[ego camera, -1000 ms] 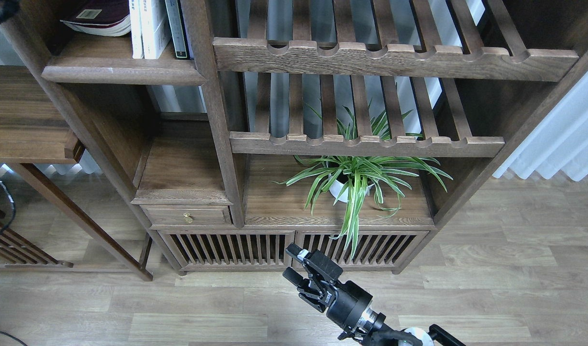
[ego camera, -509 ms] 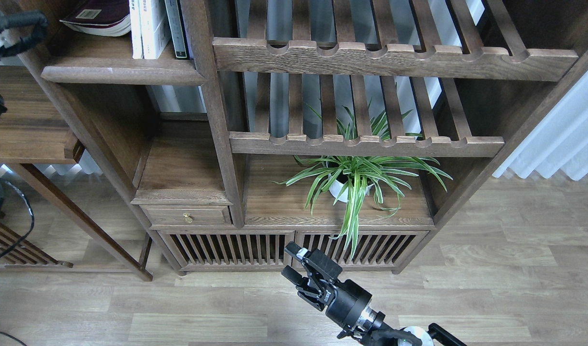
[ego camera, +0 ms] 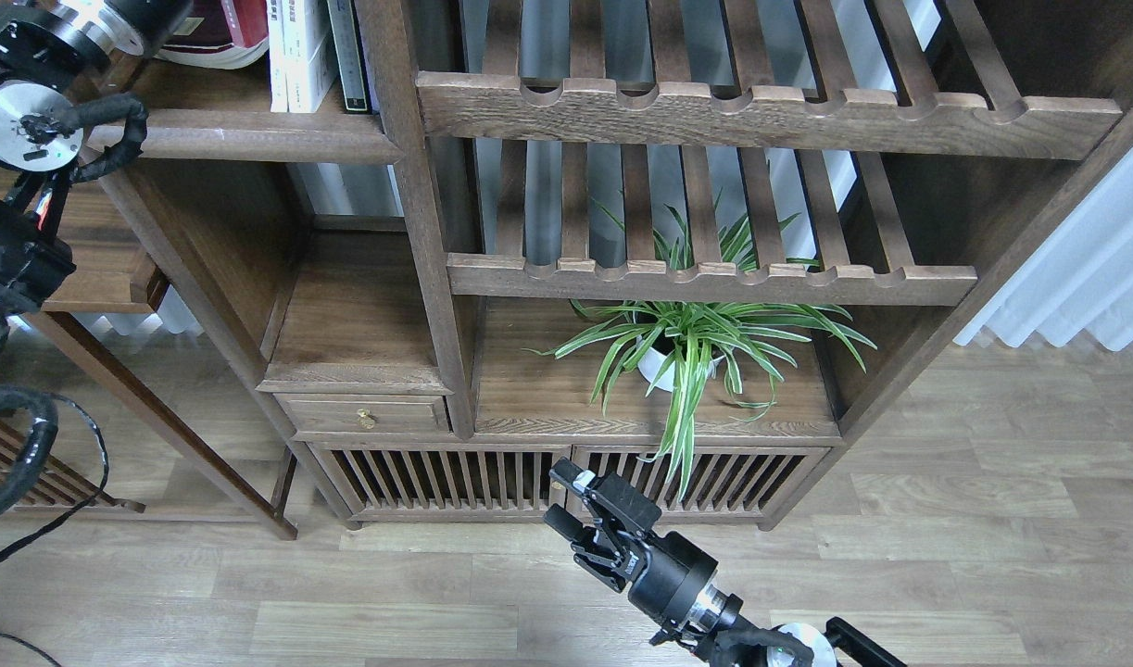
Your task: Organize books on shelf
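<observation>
**Left arm at book shelf; right arm idle**

The left arm (ego camera: 29, 120) rises along the left edge to the shelf (ego camera: 242, 139) at upper left. Its end effector runs out of the top of the view, so its state cannot be told. On that shelf a dark maroon book (ego camera: 216, 32) lies flat, partly hidden behind the arm; thin white volumes (ego camera: 297, 56) stand upright just beside it. A red book is also visible between them.

The right end effector (ego camera: 566, 505) hangs low over the floor, fingers apart, holding nothing.

Judgement: the step in hand is setting the red book on the shelf. The next move calls for letting go of the red book and drawing back without knocking the upright volumes.
</observation>
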{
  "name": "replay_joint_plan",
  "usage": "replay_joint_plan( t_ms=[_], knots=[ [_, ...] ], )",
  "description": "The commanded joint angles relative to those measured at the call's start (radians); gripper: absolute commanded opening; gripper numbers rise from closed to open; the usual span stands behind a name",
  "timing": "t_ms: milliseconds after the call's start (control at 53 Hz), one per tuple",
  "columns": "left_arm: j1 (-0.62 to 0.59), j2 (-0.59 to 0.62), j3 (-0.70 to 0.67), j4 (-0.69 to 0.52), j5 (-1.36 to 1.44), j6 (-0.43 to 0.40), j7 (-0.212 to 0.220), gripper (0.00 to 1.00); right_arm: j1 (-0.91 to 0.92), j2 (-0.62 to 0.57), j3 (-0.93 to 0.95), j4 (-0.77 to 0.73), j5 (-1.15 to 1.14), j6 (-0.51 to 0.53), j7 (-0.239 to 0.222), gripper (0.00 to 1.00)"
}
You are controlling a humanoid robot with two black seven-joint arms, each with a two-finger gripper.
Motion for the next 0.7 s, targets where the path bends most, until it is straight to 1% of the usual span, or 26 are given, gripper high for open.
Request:
replay_joint_plan(
  t_ms=[0,113,207,302,434,585,604,679],
  knots=[
    [-0.001,0.009,0.001,-0.013,0.0,0.0,0.002,0.77,-0.004,0.0,0.004,0.0,0.0,0.0,0.0,0.98],
    [-0.003,0.009,-0.01,-0.038,0.0,0.0,0.004,0.78,-0.003,0.0,0.002,0.0,0.0,0.0,0.0,0.98],
    [0.001,0.022,-0.013,-0.056,0.0,0.0,0.004,0.81,0.002,0.0,0.002,0.0,0.0,0.0,0.0,0.98],
    [0.002,0.037,-0.022,-0.059,-0.001,0.0,0.004,0.83,0.002,0.0,0.002,0.003,0.0,0.0,0.0,0.98],
    [0.028,0.069,-0.031,-0.059,-0.001,0.0,0.004,0.86,0.002,0.0,0.002,0.003,0.0,0.0,0.0,0.98],
    [0.071,0.071,-0.039,-0.064,0.0,0.0,0.002,0.85,0.0,0.0,0.002,0.003,0.0,0.0,0.0,0.98],
    [0.094,0.071,-0.053,-0.103,-0.001,0.0,0.002,0.86,0.002,0.0,0.002,0.003,0.0,0.0,0.0,0.98],
    [0.119,0.071,-0.082,-0.153,-0.001,0.0,0.001,0.85,0.002,0.0,0.002,0.003,0.0,0.0,0.0,0.98]
  ],
)
